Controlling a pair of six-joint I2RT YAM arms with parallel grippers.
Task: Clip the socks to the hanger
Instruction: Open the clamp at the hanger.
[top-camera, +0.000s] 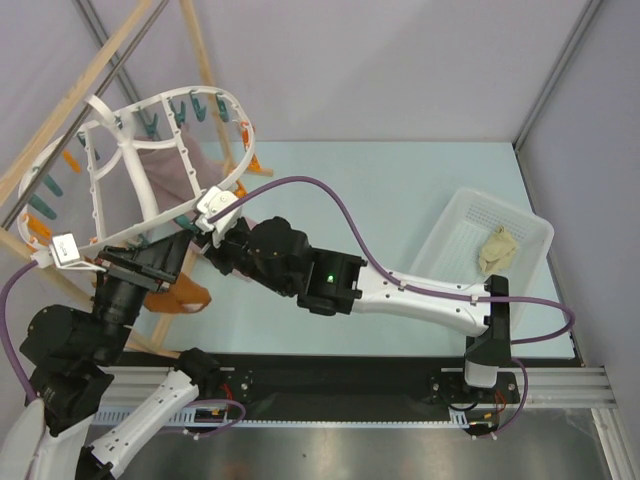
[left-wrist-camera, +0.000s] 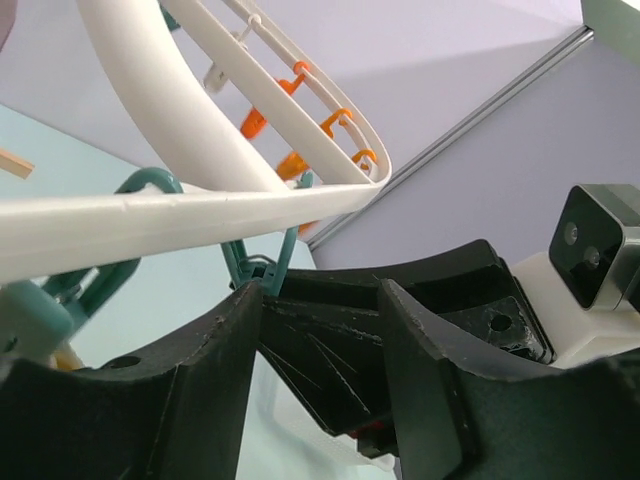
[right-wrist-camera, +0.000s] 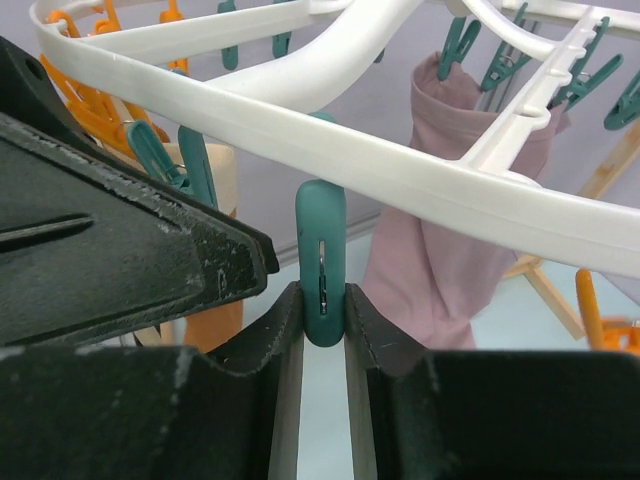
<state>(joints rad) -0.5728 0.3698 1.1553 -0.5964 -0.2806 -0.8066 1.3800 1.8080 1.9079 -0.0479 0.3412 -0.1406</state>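
Observation:
The white oval hanger (top-camera: 130, 165) hangs tilted at the upper left, with teal and orange pegs along its rim. My right gripper (top-camera: 212, 243) reaches under its near rim and is shut on a hanging teal peg (right-wrist-camera: 321, 262); the white rim (right-wrist-camera: 420, 185) passes just above it. My left gripper (top-camera: 172, 258) sits right beside it, open and empty. In the left wrist view its fingers (left-wrist-camera: 200, 370) are spread, with the right gripper's black body between them and a teal peg (left-wrist-camera: 258, 262) at the tip. One cream sock (top-camera: 497, 250) lies in the white basket (top-camera: 455, 212).
A mauve-pink cloth (right-wrist-camera: 440, 250) is pegged to the hanger's far side. An orange-brown cloth (top-camera: 182, 292) hangs below the grippers. A wooden rack (top-camera: 100, 70) holds the hanger at the left. Grey walls close the back and the right.

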